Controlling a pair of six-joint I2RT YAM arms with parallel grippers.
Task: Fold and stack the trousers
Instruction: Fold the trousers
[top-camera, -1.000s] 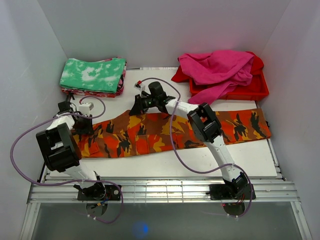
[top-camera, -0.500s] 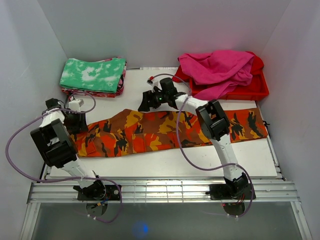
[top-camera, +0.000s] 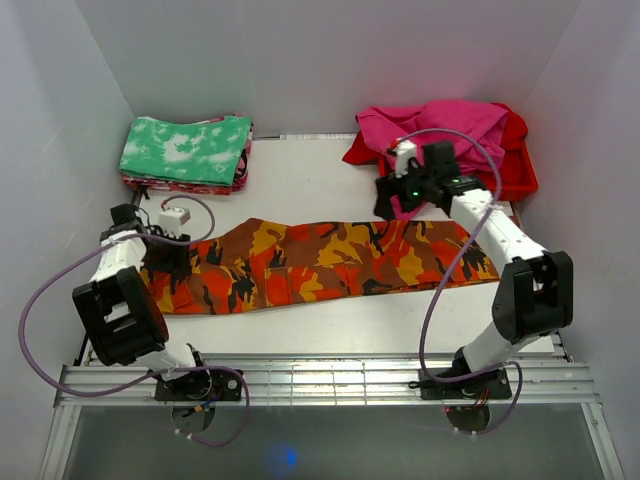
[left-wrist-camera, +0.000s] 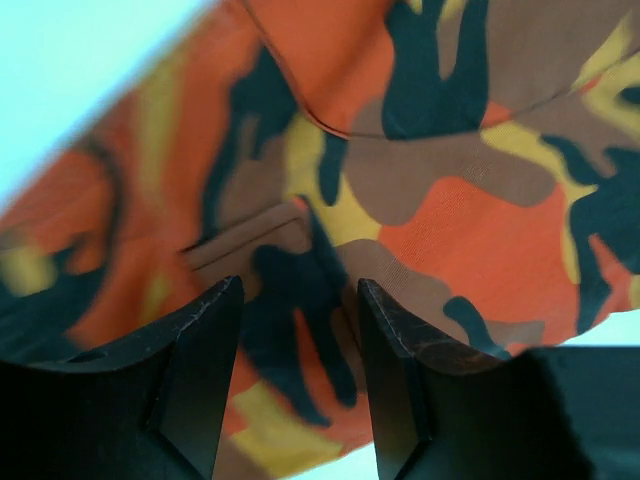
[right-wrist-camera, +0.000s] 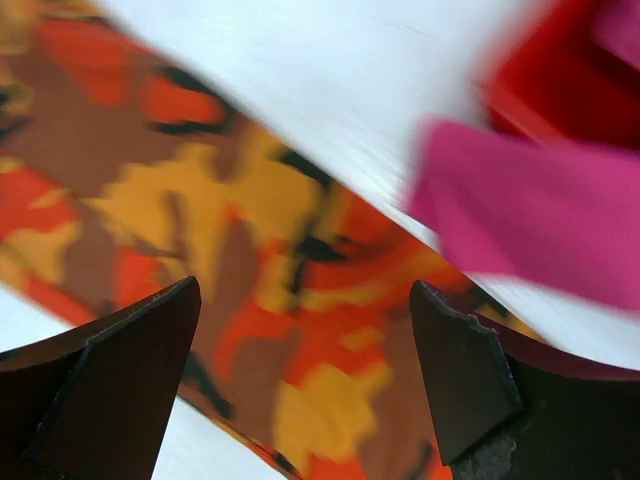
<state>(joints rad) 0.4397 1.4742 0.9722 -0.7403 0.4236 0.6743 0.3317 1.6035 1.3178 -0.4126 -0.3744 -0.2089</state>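
the right pincer (right-wrist-camera: 305, 288) has let go at the middle of the trousers (top-camera: 320, 265) and swung out to their right end. it now hangs wide open and empty just beside the magenta garment (top-camera: 440, 135). the left pincer (left-wrist-camera: 300, 285) has loosened too, its fingers apart over the left end, gripping nothing. the trousers lie flat as one long band across the surface (top-camera: 330, 180), not yet folded crosswise, so a fresh grasp at both ends seems next.

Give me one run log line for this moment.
trousers: laid flat on table | left claw: open over trousers | right claw: open, empty
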